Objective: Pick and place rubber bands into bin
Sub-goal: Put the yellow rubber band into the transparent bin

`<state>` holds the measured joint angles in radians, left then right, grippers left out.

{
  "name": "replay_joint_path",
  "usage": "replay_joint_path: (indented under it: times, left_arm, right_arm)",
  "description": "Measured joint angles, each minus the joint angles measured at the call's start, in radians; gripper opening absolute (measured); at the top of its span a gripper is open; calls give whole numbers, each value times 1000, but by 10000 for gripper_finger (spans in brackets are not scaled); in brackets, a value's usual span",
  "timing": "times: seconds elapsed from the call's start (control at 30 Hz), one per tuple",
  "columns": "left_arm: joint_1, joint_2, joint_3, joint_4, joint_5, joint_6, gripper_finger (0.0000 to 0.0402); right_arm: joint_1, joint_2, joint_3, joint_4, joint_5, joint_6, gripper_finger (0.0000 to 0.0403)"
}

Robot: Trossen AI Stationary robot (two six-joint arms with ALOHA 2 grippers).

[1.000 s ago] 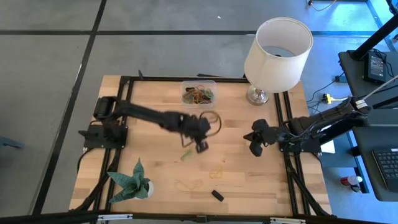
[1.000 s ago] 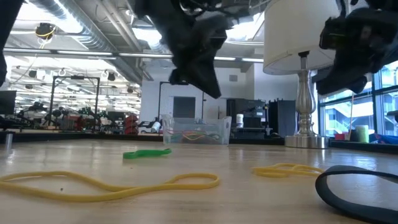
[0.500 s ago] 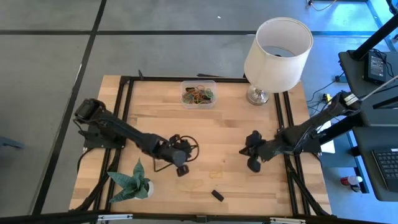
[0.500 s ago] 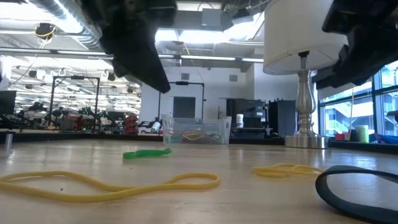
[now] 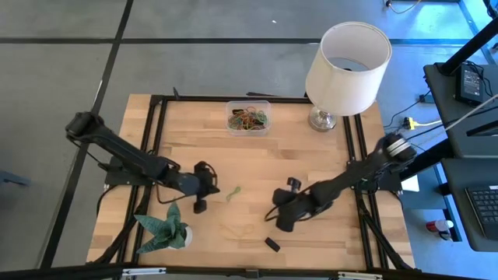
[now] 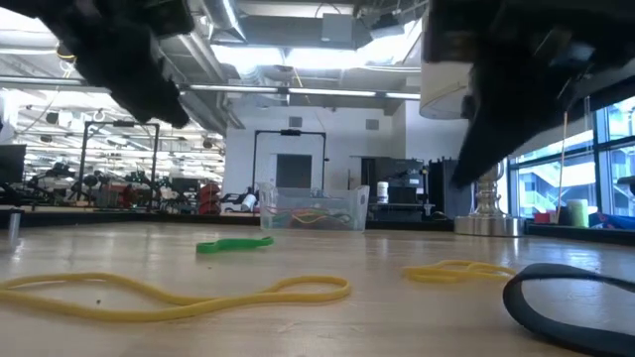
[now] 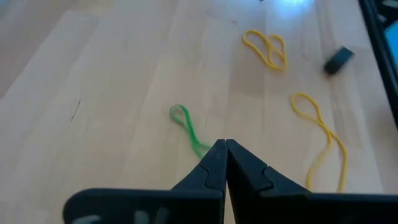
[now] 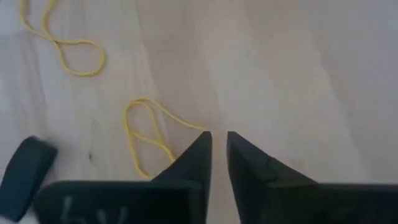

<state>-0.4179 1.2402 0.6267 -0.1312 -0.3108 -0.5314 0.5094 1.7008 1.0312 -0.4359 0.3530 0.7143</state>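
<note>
Now the right gripper [image 8: 216, 144], fingers slightly parted, has swung down over a thin yellow rubber band [image 8: 147, 129] on the wooden desk [image 5: 311, 155], while the shut, empty left gripper [image 7: 222, 154] has retreated from the clear plastic bin [image 5: 249, 117]

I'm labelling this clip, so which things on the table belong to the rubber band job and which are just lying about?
Part of the job:
- green rubber band
- two yellow rubber bands
- bin, bands already inside

Just lying about:
- lamp
- plant
- black block
</note>
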Motion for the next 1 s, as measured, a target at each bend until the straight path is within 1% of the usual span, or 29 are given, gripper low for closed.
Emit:
replay_joint_path:
  times: [0.2, 0.33, 0.47, 0.53, 0.63, 0.67, 0.73, 0.83, 0.9, 1.0]
  left_arm:
    - [1, -120, -70, 2, 40, 97, 1]
    - [1, -181, -105, 1, 71, 134, 3]
    - [3, -217, -113, -12, 113, 162, 1]
    - [3, -224, -113, -19, 124, 189, 2]
    - [10, -228, -113, -17, 128, 214, 3]
    - [15, -229, -114, -23, 128, 217, 2]
    - [30, -231, -114, -21, 132, 216, 1]
    - [73, -231, -114, -21, 180, 215, 2]
    - [114, -231, -114, -22, 211, 216, 1]
    - [180, -231, -114, -21, 248, 252, 1]
  right_arm:
    - [-16, 168, 93, -19, -49, 25, 87]
    - [-26, 220, 95, -53, -78, 136, 91]
    - [-27, 245, 98, -90, -82, 225, 77]
    - [-28, 249, 99, -96, -86, 249, 57]
    - [-37, 251, 98, -102, -103, 257, 13]
    - [-40, 251, 97, -102, -111, 271, 9]
    - [-49, 240, 94, -101, -118, 288, 7]
    - [-71, 203, 100, -104, -139, 290, 3]
    - [-91, 170, 104, -165, -117, 270, 3]
    - [-128, 92, 160, -191, -62, 245, 2]
